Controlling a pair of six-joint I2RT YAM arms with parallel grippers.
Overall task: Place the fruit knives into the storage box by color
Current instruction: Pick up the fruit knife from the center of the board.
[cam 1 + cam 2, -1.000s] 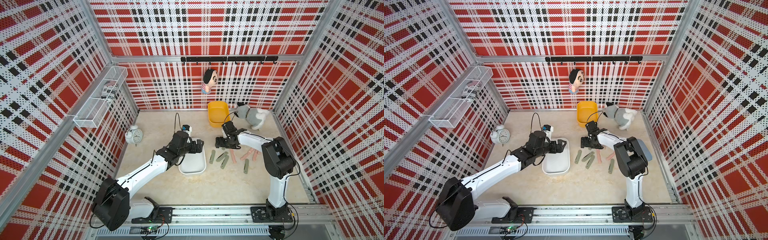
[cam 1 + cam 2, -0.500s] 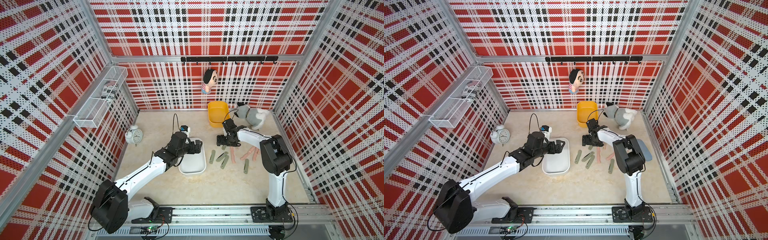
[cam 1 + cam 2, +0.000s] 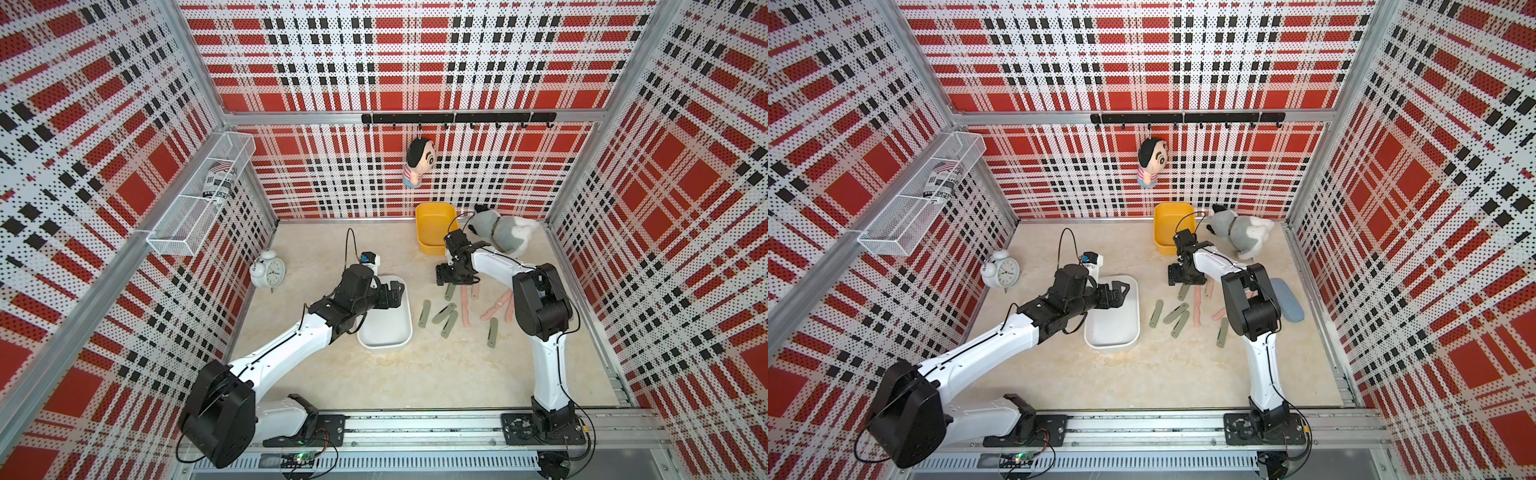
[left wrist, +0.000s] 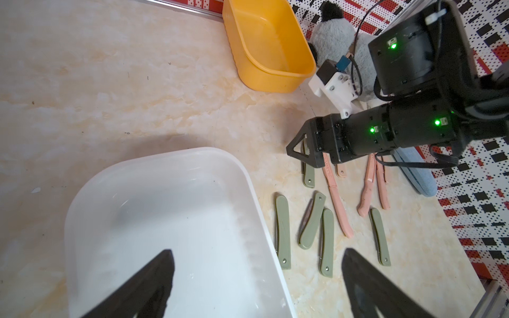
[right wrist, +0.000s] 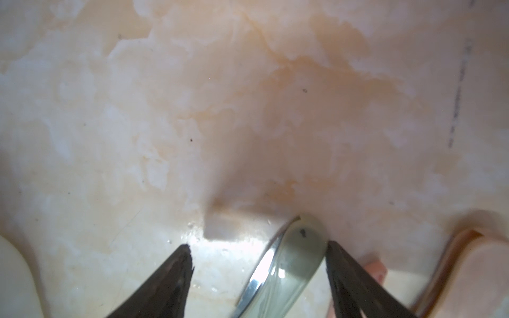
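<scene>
Starting stage, by my reading: nothing sorted yet. Bench (image 3: 415, 374) carries everything. White box (image 4: 165, 206) empty; yellow box (image 4: 264, 41) empty. Left fingers (image 4: 154, 280) spread wide over white box, holding nothing. Right fingers (image 5: 170, 280) apart, straddling end of one green knife (image 5: 294, 256): one finger touching it, not clamped. Other green knives (image 4: 283, 231) and pink knives (image 4: 338, 203) loose on bench beside white box. Whole sort remains.

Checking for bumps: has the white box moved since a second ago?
No. The white box keeps the same gap and angle to the alarm clock in a top view.
</scene>
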